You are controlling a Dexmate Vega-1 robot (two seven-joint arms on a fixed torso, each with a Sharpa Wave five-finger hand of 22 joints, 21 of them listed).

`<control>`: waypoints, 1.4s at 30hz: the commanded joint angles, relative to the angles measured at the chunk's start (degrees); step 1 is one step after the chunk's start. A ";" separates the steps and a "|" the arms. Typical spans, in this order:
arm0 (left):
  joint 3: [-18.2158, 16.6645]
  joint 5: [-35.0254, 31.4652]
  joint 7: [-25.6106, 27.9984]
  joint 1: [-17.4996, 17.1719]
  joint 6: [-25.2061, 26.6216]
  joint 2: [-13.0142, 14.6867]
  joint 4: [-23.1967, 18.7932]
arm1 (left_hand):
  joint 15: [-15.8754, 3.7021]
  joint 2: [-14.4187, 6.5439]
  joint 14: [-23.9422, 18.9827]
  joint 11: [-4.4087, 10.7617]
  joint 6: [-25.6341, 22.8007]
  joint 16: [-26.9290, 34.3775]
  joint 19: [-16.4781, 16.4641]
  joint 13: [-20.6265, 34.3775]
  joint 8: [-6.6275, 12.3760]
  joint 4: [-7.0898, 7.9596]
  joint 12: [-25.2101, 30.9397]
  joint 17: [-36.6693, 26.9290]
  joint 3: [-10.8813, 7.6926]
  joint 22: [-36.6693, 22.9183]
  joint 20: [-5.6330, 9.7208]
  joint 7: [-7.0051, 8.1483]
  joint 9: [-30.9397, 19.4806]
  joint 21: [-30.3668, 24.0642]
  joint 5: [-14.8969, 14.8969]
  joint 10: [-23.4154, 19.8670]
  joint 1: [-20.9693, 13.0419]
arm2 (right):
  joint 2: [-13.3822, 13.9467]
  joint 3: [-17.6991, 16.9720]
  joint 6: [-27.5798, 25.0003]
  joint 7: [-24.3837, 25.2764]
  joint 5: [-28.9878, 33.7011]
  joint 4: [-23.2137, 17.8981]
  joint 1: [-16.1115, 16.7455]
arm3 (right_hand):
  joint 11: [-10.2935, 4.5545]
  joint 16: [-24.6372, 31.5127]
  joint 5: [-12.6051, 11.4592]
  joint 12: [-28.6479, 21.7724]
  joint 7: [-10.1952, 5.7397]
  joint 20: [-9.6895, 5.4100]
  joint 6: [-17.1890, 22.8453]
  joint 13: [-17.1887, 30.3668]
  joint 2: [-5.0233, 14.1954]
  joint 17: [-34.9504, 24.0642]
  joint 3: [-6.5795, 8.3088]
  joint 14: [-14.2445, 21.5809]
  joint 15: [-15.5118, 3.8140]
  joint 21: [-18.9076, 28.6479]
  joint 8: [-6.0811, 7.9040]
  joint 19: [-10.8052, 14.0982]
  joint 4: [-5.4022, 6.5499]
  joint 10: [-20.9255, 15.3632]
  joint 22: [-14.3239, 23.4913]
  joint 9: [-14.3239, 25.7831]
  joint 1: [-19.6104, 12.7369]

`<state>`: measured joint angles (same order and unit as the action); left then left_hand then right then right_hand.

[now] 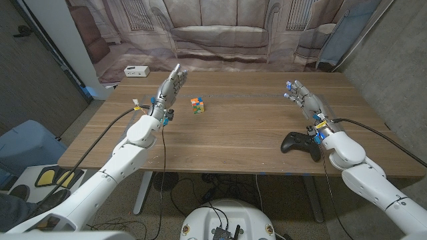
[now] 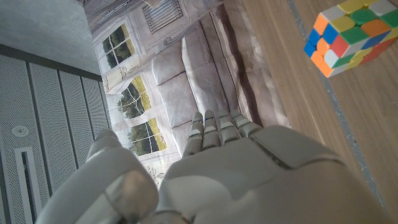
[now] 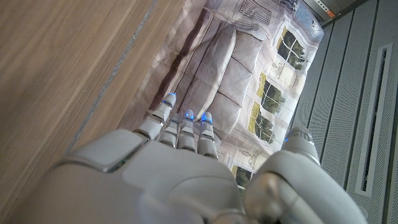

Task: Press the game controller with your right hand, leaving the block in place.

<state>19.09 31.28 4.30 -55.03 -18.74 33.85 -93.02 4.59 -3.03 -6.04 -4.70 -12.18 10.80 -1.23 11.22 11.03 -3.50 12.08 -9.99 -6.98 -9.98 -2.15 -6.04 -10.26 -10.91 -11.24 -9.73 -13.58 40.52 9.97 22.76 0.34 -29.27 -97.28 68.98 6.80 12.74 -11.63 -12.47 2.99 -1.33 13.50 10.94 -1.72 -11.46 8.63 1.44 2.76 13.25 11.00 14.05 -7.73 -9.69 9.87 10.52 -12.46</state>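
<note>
My right hand [image 1: 303, 99] and left hand [image 1: 170, 90] stand released, fingers extended, grasping nothing. The game controller [image 1: 300, 145] lies beside my right wrist; the block [image 1: 197, 105] sits near my left hand.

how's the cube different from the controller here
The cube is small, boxy and multicoloured; the controller is wider, black and curved with two grips. The cube sits mid-table by the left hand; the controller lies near the front edge beside the right arm, behind the right hand. Both rest on the table, untouched.
</note>
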 commanded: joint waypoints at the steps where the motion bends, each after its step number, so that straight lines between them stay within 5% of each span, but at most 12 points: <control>1: -0.33 0.28 0.04 -0.81 0.87 0.81 -0.93 | -0.17 -0.45 0.09 -0.23 -0.07 -0.06 -0.13 0.06 -0.20 -0.27 -0.01 -0.29 -0.15 -0.22 0.04 0.18 -0.12 -0.30 0.12 -0.16 -0.01 | -0.28 2.49 0.12 -3.94 -4.81 3.30 -3.67 | 0.40 -0.12 0.05 0.27 0.47 0.11 -0.01 0.12 0.04 -0.07 0.09 0.46 0.17 0.05 -0.17 0.48 -0.01 -0.06 -0.05 0.17 -0.38; 20: -0.85 2.08 -1.48 -0.85 -0.41 0.31 0.64 | -0.17 -0.51 0.14 -0.29 0.32 -0.08 -0.08 0.06 -0.32 -0.41 -0.02 -0.29 -0.15 -0.22 0.05 0.26 -0.12 -0.29 0.14 -0.10 0.01 | -0.25 5.64 -1.83 -10.10 -8.81 7.37 -10.21 | 0.39 -0.57 0.14 0.84 0.68 -0.06 -1.42 0.12 0.26 -0.12 0.12 -0.21 0.15 -0.58 -0.55 0.11 0.04 1.00 -0.07 0.16 -0.50; 32: -1.10 2.88 -1.58 -2.13 -0.32 0.61 0.51 | -0.08 -0.56 0.55 -0.08 2.68 -0.21 -0.03 0.07 -0.96 -0.56 -0.25 -0.29 -0.16 -0.22 0.11 0.20 -0.11 -0.28 0.16 0.54 -0.02 | -2.53 7.36 -1.64 -10.05 -9.06 10.40 -12.64 | 0.34 -0.73 0.24 1.19 2.25 -0.16 -3.46 0.09 0.23 -0.18 -0.03 -0.35 0.19 -0.94 -0.89 0.15 0.16 1.81 -0.07 0.14 -0.34; 42: -0.58 3.96 -3.30 -1.59 -0.59 0.07 2.57 | -0.03 -0.60 0.87 -0.31 3.35 -0.29 -0.05 0.07 -0.96 -0.66 -0.32 -0.28 -0.19 -0.22 0.61 -0.21 -0.10 -0.30 0.17 0.82 -0.07 | -4.10 9.64 -2.24 -11.00 -8.61 12.56 -14.75 | 0.20 -0.99 0.30 1.38 2.06 -0.22 -3.66 0.06 0.24 -0.23 -0.14 -0.94 0.22 -1.32 -0.72 -0.33 0.27 2.35 -0.06 0.12 -0.15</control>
<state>18.09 34.27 2.37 -56.81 -19.05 34.35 -92.21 4.69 -3.03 -5.50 -5.01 -9.26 10.57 -1.43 11.22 10.14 -3.81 11.86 -9.99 -7.14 -9.98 -1.95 -6.26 -10.26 -10.91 -11.24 -8.99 -13.58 38.00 17.42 21.04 -9.67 -38.08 -87.08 56.54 7.07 11.80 -11.35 -11.21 5.02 -1.55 10.21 10.95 -1.72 -11.61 8.47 0.99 2.75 11.98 10.14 13.81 -7.57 -7.54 9.75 10.52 -12.46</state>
